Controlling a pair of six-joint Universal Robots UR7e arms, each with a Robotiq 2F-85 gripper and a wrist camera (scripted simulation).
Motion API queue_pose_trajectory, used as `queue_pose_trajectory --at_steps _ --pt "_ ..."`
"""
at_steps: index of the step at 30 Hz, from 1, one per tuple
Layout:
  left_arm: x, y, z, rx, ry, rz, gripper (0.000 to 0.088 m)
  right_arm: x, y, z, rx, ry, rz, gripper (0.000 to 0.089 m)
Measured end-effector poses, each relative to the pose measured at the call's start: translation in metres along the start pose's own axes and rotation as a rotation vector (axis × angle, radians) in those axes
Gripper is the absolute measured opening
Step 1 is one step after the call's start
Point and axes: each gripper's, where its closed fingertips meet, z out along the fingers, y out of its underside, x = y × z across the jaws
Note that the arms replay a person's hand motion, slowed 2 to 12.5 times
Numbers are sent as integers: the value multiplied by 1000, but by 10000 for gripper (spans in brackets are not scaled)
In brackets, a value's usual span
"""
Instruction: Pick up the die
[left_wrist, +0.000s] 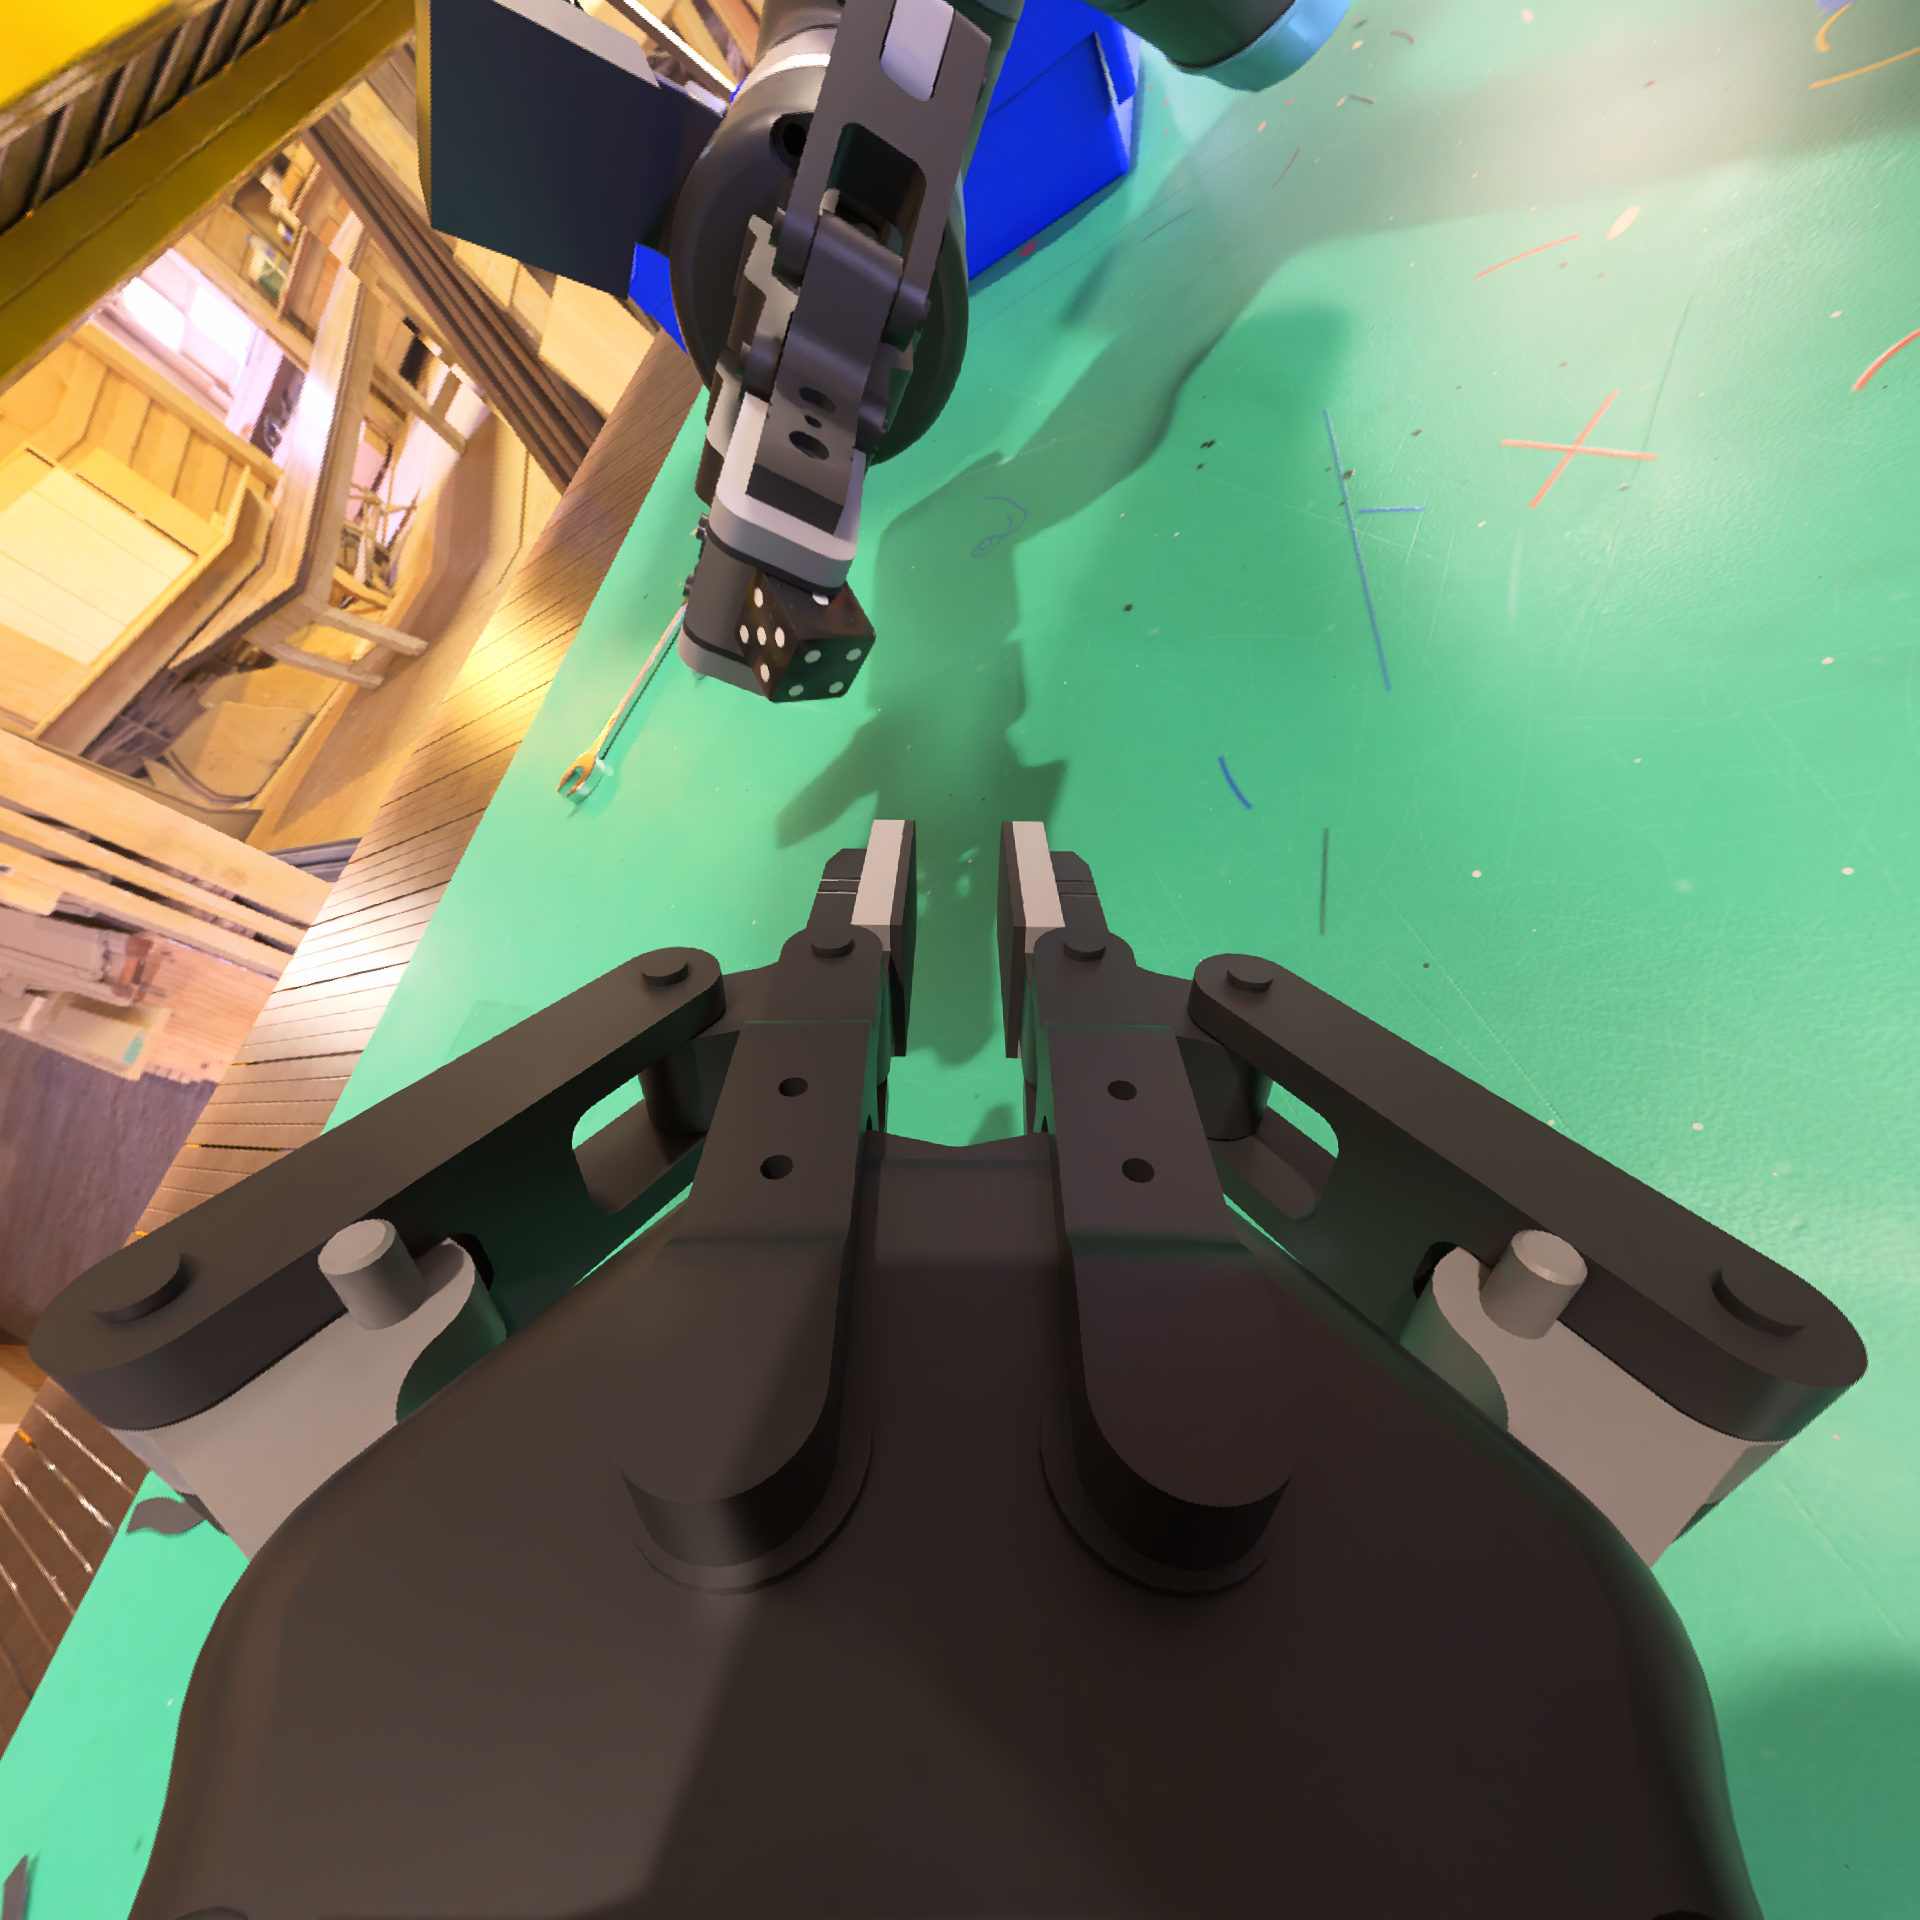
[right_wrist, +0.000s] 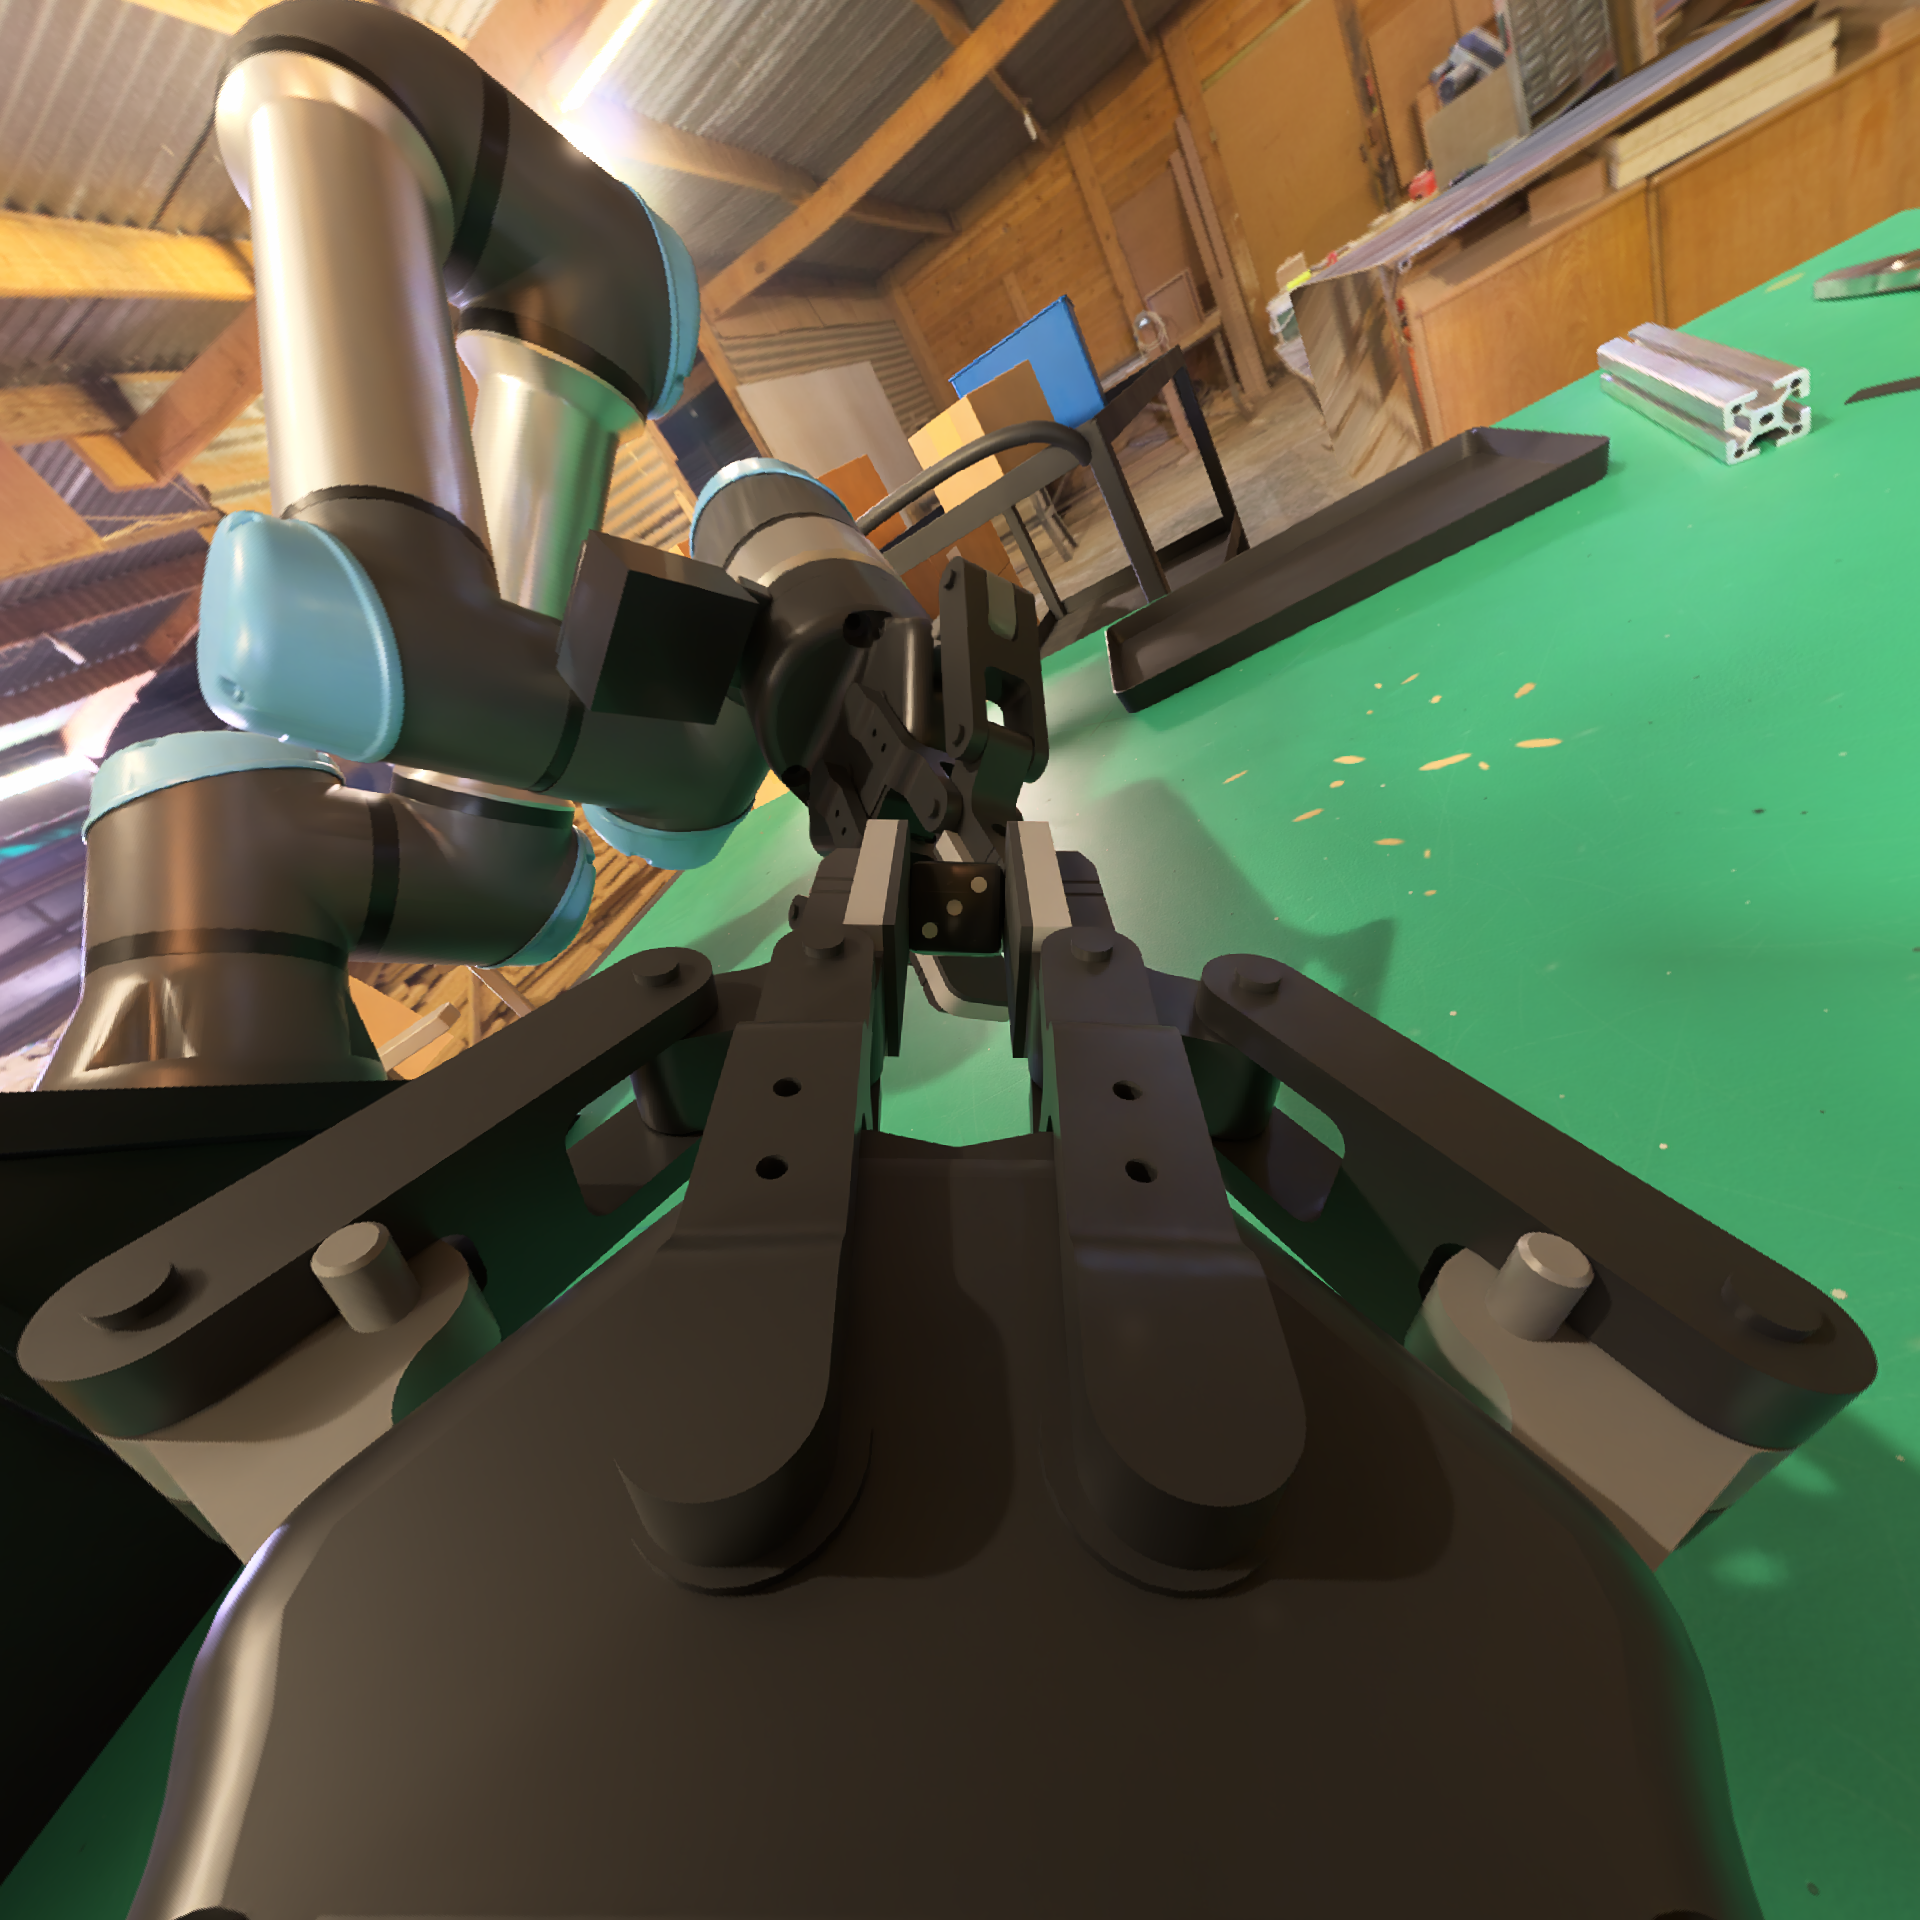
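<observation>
The die (left_wrist: 805, 649) is black with white pips. My right gripper (left_wrist: 774, 623) is shut on it and holds it above the green table (left_wrist: 1455, 935), ahead of and to the left of my left gripper. In the right wrist view the die (right_wrist: 954, 906) sits between the right gripper's (right_wrist: 954, 883) grey pads. My left gripper (left_wrist: 956, 873) is empty, its jaws a narrow gap apart over the table. It also shows in the right wrist view (right_wrist: 935, 800), just beyond the die and facing it.
A small wrench (left_wrist: 613, 727) lies near the table's left edge. A blue bin (left_wrist: 1049, 145) stands behind the right arm. A long black tray (right_wrist: 1351, 561) and an aluminium profile bar (right_wrist: 1714, 400) lie at the far right.
</observation>
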Motion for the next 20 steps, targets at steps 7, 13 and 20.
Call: queue_pose_trajectory --at_steps 7,13,20 --pt "3 -4 -3 57 30 -27 144 -8 -6 -4 -8 -18 -69 163" --pt "7 -12 -5 119 72 -53 144 -17 -7 -7 -44 -27 -160 163" --pt "14 -21 -5 184 137 -77 144 -27 -6 -9 -98 -35 -270 163"
